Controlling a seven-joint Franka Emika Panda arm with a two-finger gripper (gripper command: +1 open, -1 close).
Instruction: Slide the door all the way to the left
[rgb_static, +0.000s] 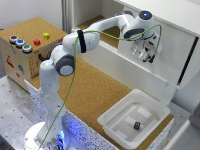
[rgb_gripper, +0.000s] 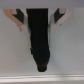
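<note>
Facing plain white door (rgb_static: 167, 52)

The arm (rgb_static: 65, 60) is white with grey joints, trailed by a green cable (rgb_static: 75, 65). Behind it, the door (rgb_static: 150, 60) is plain white. The tray (rgb_static: 134, 120) is white; the box (rgb_static: 22, 50) has coloured buttons.

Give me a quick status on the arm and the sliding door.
Gripper up at the door, partly open. Contact with panel not confirmed. Nothing visible blocking the door; tray sits below on the table.
</note>
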